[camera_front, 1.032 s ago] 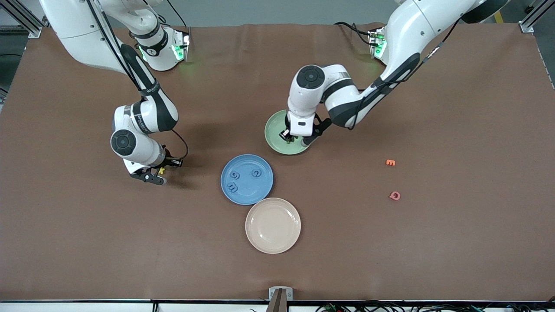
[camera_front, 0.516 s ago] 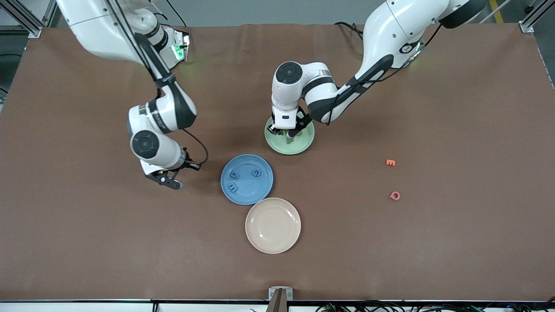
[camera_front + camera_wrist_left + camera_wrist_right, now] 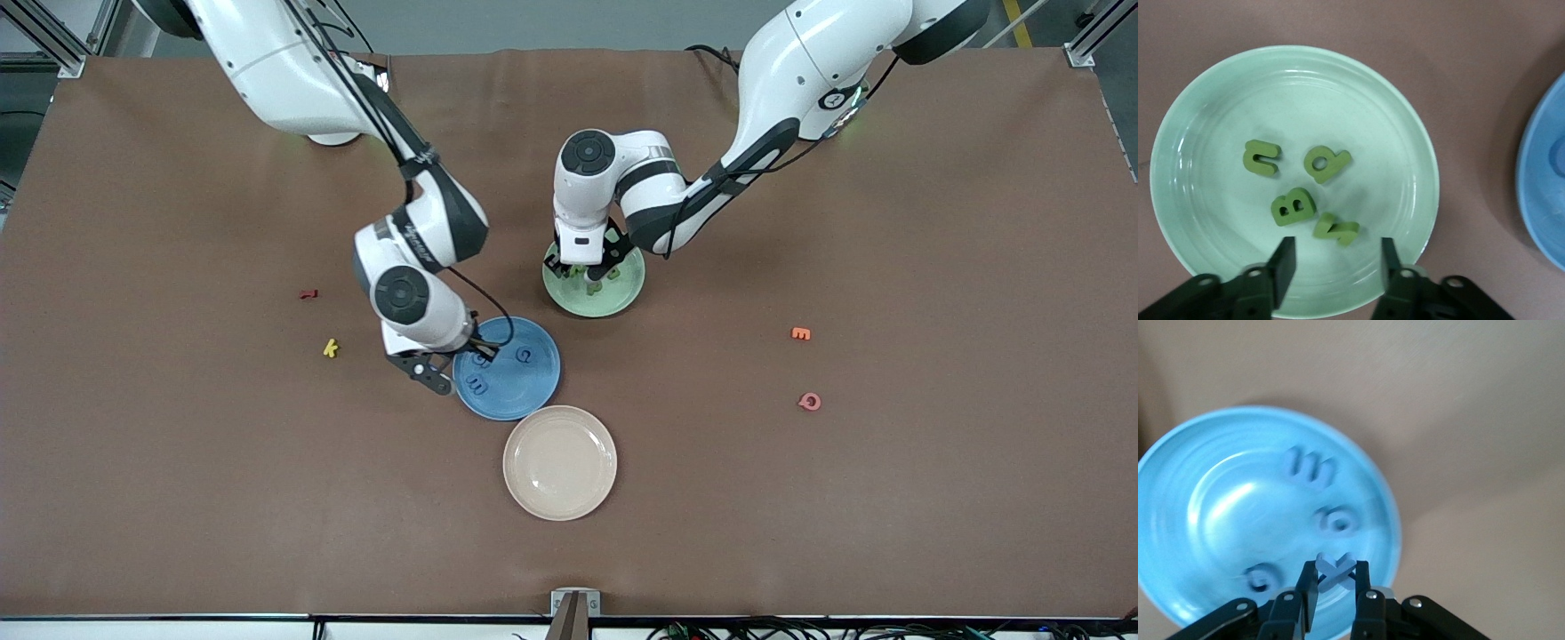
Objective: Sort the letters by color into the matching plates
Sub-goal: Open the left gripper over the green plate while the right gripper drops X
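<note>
- My right gripper [image 3: 1333, 587] pinches a small blue letter [image 3: 1333, 571], shaped like an X, between its fingers. It hangs over the rim of the blue plate [image 3: 533, 391], at the side toward the right arm's end of the table.
- The relation that matters: the plate's open middle lies just inward from my held letter, toward the left arm's end. I judge a short move inward is needed before I let go, so the letter does not fall on the rim.
- Three blue letters [image 3: 1310, 471] already lie in this plate, near its middle. They do not block the drop, but my letter may land on one of them.
- My left gripper [image 3: 1335, 260] is spread and holds nothing. It hovers over the green plate [image 3: 1211, 80], where four green letters [image 3: 1293, 206] lie close together.
- The green plate is farther from the front camera than the blue one, just beside it. The cream plate [image 3: 560, 462] is nearer, touching or almost touching the blue plate.
- Other things are well apart: a yellow letter [image 3: 331, 348] and a dark red letter [image 3: 308, 293] toward the right arm's end, an orange letter [image 3: 801, 334] and a pink letter [image 3: 809, 401] toward the left arm's end.
</note>
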